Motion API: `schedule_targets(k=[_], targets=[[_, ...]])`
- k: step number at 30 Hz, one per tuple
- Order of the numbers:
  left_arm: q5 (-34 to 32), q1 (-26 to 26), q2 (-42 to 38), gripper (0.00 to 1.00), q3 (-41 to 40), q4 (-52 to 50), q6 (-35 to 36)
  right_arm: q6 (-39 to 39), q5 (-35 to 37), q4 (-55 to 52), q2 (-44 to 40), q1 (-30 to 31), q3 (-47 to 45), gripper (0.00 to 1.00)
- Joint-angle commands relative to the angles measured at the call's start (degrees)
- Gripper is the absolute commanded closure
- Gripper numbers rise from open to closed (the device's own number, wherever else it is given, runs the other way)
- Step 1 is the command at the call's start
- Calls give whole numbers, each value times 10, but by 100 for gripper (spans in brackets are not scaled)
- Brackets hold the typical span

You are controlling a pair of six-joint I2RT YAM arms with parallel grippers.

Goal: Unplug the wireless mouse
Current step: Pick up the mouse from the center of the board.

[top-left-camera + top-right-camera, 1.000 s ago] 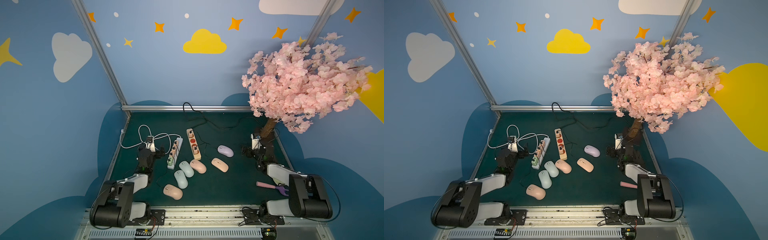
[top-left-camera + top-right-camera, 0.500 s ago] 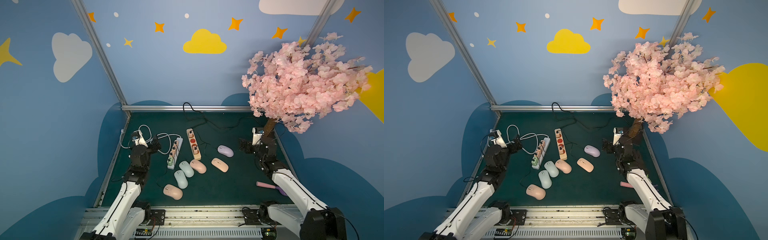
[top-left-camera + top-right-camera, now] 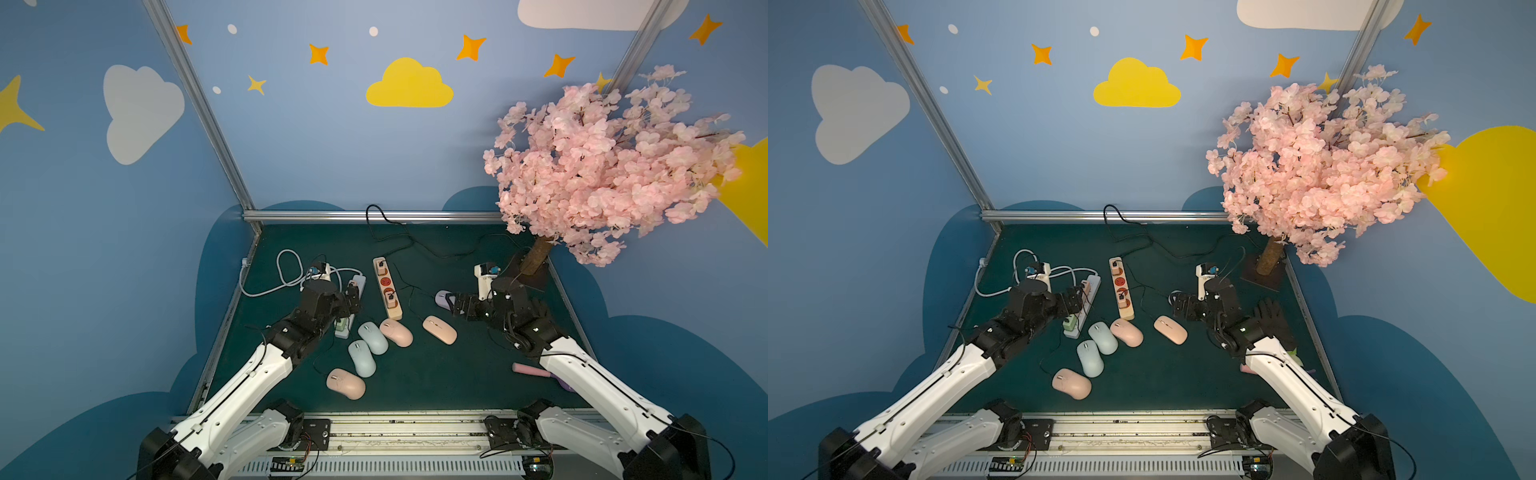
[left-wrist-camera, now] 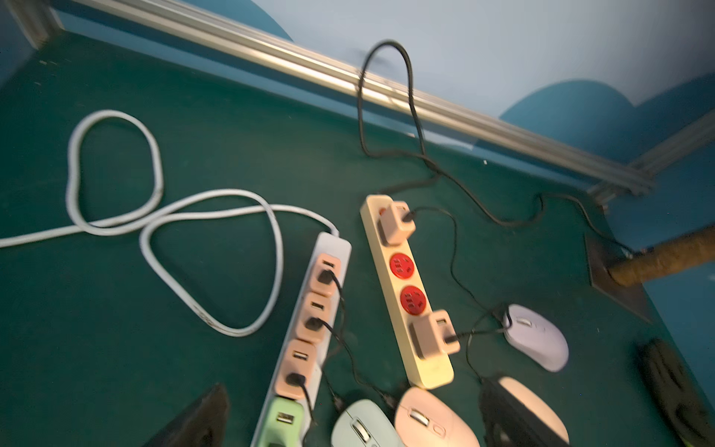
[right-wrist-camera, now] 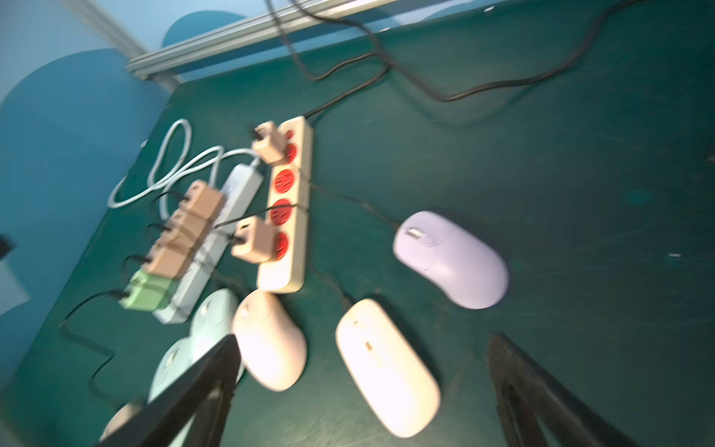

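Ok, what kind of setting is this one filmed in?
Probably a staged robot-recording booth, not a real room: painted cloud-and-star walls, aluminium frame rails, and an artificial blossom tree on the green tabletop.

We count one lilac mouse (image 4: 536, 342), two pale blue mice (image 3: 372, 337) (image 3: 361, 357) and three pink mice (image 3: 395, 331) (image 3: 439, 329) (image 3: 345, 383), six in all. We count one white power strip (image 4: 336, 247) and one cream power strip (image 4: 431, 367), carrying five pink adapters (image 4: 396, 224) (image 4: 435, 334) (image 4: 325, 273) (image 4: 313, 317) (image 4: 296, 367) and one green adapter (image 4: 280, 422). One blossom tree (image 3: 602, 166) stands far right.
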Motion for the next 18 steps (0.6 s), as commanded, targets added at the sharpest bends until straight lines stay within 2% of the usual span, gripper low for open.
schedule_targets(k=[1,4,8,12,14,18], targets=[[0,-32,18,0,15,-40,-3,14,24,-62,12,46,33,1],[25,-39,33,0,14,-46,-8,7,25,-93,40,70,55,1],[59,-39,29,0,4,-42,-19,-13,21,-49,81,69,42,1],[93,-37,23,0,-13,-30,-30,-32,-12,-84,133,59,81,1],[110,-36,29,0,-18,-35,-38,-71,-48,-88,167,62,101,1],[137,-31,43,0,-24,-43,-62,-81,-88,-186,250,75,187,2]])
